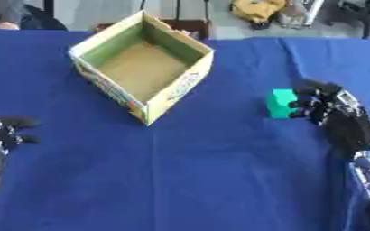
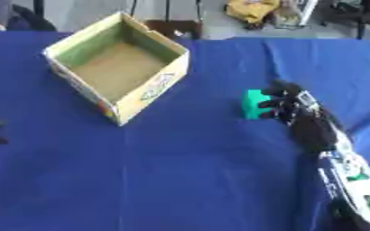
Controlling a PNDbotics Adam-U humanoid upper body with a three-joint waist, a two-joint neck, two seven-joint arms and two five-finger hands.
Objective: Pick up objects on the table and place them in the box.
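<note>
Left eye view: the robot's right hand (image 1: 330,108) has its open fingers beside a small green block (image 1: 280,103) lying on the blue tabletop (image 1: 219,171), just to the hand's left. The open cardboard box (image 1: 145,67), farther to the left, looks empty; nothing appears placed yet. The left hand (image 1: 2,135) idles at the edge, fingers relaxed.

Right eye view: only the left hand's fingertips show, while more of the right forearm appears.

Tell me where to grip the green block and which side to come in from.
Grip the green block across its near and far faces, coming in from its right. It sits flat on the blue table as a small boxy shape, and the right hand is already at that side with fingers open by it. The open box lies to its left.
</note>
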